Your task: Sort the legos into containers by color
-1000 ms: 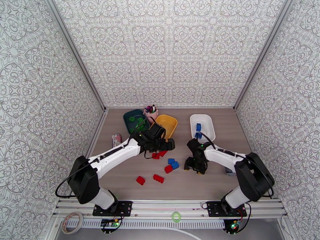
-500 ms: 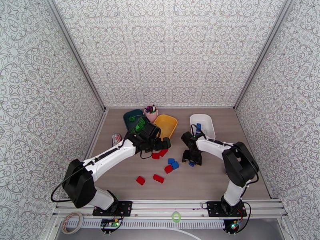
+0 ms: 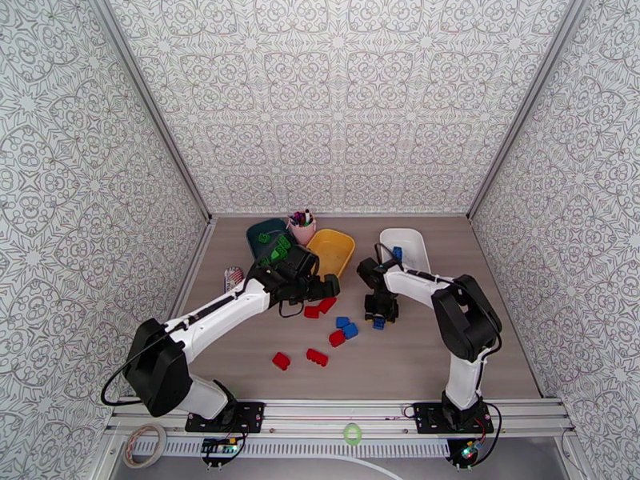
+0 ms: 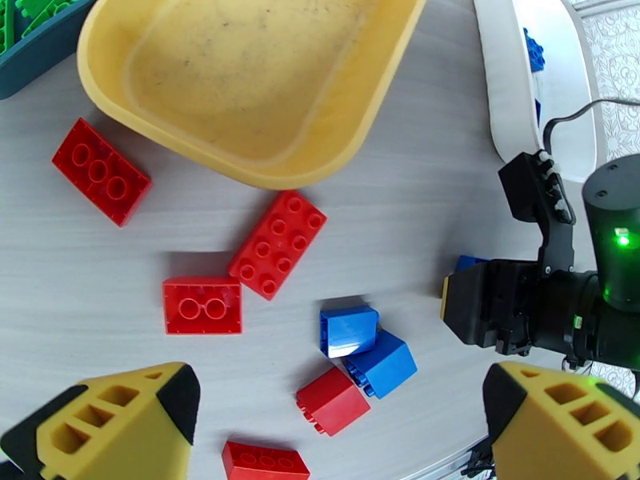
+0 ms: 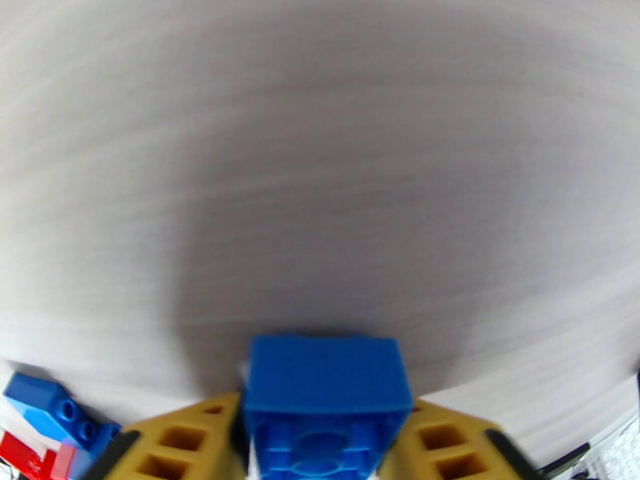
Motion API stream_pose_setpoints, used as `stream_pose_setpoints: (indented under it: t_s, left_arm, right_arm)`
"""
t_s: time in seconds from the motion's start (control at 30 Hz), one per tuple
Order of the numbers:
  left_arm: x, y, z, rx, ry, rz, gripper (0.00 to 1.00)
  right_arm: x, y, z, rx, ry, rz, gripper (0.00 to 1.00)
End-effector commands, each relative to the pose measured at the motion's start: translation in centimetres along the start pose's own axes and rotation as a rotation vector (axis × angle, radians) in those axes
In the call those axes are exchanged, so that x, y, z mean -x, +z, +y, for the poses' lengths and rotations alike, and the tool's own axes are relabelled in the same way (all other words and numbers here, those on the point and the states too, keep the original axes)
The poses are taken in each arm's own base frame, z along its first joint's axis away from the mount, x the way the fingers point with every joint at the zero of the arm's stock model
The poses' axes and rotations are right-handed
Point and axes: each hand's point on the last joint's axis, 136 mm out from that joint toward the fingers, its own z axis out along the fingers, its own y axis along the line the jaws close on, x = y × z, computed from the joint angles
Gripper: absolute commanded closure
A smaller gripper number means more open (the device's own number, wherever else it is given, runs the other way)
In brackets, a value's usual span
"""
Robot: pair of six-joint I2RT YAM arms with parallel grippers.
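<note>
Blue lego [image 5: 324,394] is clenched in the right pincer [image 5: 320,430], close above the tabletop [image 5: 320,154]. Recommended: lift clear, carry level to the white tray [image 3: 422,259], which holds blue pieces, and release low. Left pincer [image 4: 340,418] is released wide, above the red legos [image 4: 276,243].

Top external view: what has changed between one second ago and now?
The right end effector moved left and away from the arm bases, and it closed on a blue lego brick. The left end effector, open, shifted slightly left. The dark teal tray, the yellow tray, the white tray and the loose red bricks stayed in place.
</note>
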Motion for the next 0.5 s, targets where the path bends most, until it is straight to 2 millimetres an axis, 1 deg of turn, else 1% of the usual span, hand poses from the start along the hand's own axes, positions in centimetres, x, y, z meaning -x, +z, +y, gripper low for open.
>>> stream_pose_setpoints:
  t_s: [0.0, 0.1, 0.2, 0.27, 0.37, 0.47]
  left_arm:
    - [-0.7, 1.0, -1.5, -0.031, 0.051, 0.025, 0.01]
    - [-1.0, 1.8, -2.7, -0.043, 0.078, 0.043, 0.01]
    - [-0.6, 2.1, -4.2, -0.062, 0.104, 0.046, 0.01]
    - [-0.2, 2.4, -5.2, -0.081, 0.121, 0.049, 0.01]
    - [0.3, 2.9, -7.5, -0.13, 0.162, 0.06, 0.01]
    - [1.0, 3.4, -9.5, -0.156, 0.207, 0.067, 0.01]
  right_arm:
    - [-1.0, -1.0, -0.7, 0.007, 0.005, -0.013, 0.71]
    - [-0.8, -2.3, -0.8, 0.027, 0.016, -0.039, 0.77]
    - [-0.1, -4.1, -1.2, 0.051, 0.03, -0.072, 0.8]
    - [0.5, -5.5, -1.6, 0.073, 0.045, -0.094, 0.81]
    - [1.8, -7.8, -2.5, 0.108, 0.076, -0.132, 0.81]
    - [3.2, -9.6, -3.9, 0.122, 0.107, -0.158, 0.81]
